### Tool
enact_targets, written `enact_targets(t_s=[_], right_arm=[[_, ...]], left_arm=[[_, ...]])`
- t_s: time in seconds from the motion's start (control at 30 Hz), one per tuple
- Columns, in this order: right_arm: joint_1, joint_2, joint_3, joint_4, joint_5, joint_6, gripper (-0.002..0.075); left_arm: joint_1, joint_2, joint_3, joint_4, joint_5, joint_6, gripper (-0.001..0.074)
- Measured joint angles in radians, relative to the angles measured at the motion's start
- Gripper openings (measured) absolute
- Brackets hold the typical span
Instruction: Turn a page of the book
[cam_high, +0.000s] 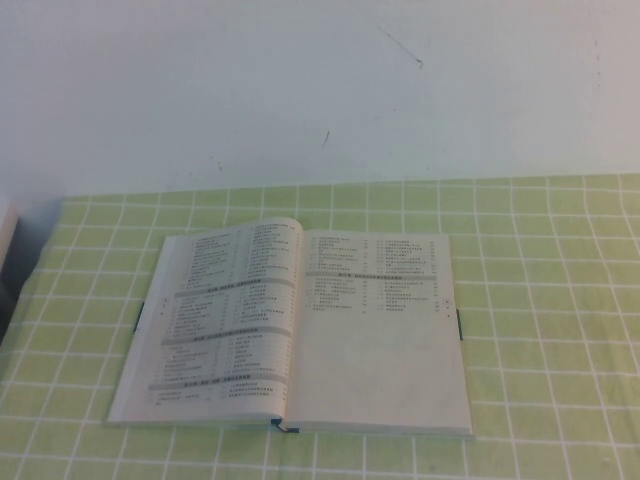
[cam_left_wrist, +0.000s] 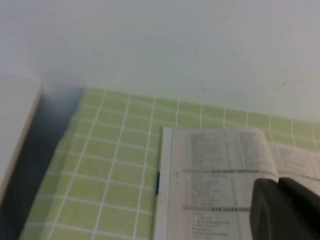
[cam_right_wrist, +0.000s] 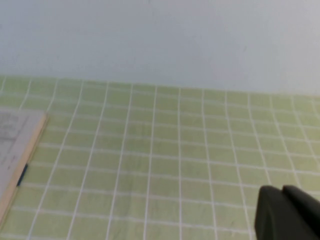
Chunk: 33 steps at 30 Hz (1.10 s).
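Book (cam_high: 300, 330) lies open and flat mid-tabletop (cam_high: 550, 300), spine running front to back, both leaves exposed so either can be lifted. The page (cam_high: 385, 340) to turn, text on top and blank below, is the right leaf, resting flat, untouched. Left hand (cam_left_wrist: 285, 210) hangs off the book's left side, above the printed left leaf; it's clenched on nothing. Right hand (cam_right_wrist: 287, 212) is clenched on nothing, moving, still outside the high view. Plain wall behind.
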Motion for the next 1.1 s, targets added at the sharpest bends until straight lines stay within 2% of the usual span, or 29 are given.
enact_targets(t_s=[0.07, 0.2, 0.33, 0.5, 0.6, 0.7, 0.87, 1.1], right_arm=[[0.000, 0.075, -0.048, 0.037, 0.069, -0.044, -0.0004], [0.000, 0.184, -0.094, 0.162, 0.119, -0.199, -0.0004], [0.000, 0.289, -0.111, 0.363, 0.164, -0.403, -0.0004], [0.000, 0.465, -0.138, 0.562, 0.212, -0.562, -0.0004], [0.000, 0.575, -0.162, 0.706, 0.203, -0.676, 0.0003], [0.000, 0.701, -0.199, 0.839, 0.219, -0.770, 0.0046], [0.088, 0.898, -0.275, 0.934, 0.206, -0.854, 0.0127], [0.279, 1.158, -0.372, 0.938, 0.078, -0.863, 0.0147]], left_arm=[[0.000, 0.054, 0.000, -0.063, 0.005, 0.043, -0.0004], [0.000, 0.232, -0.043, -0.258, 0.044, 0.288, -0.0004], [0.000, 0.399, -0.158, -0.433, 0.157, 0.500, -0.0004], [0.000, 0.627, -0.320, -0.660, 0.288, 0.744, -0.0004], [0.000, 0.751, -0.400, -0.731, 0.299, 0.806, -0.0004], [-0.011, 0.859, -0.460, -0.781, 0.293, 0.842, -0.0004], [-0.089, 1.026, -0.508, -0.855, 0.245, 0.939, -0.0004], [-0.189, 1.214, -0.511, -0.861, 0.136, 1.008, -0.0004]])
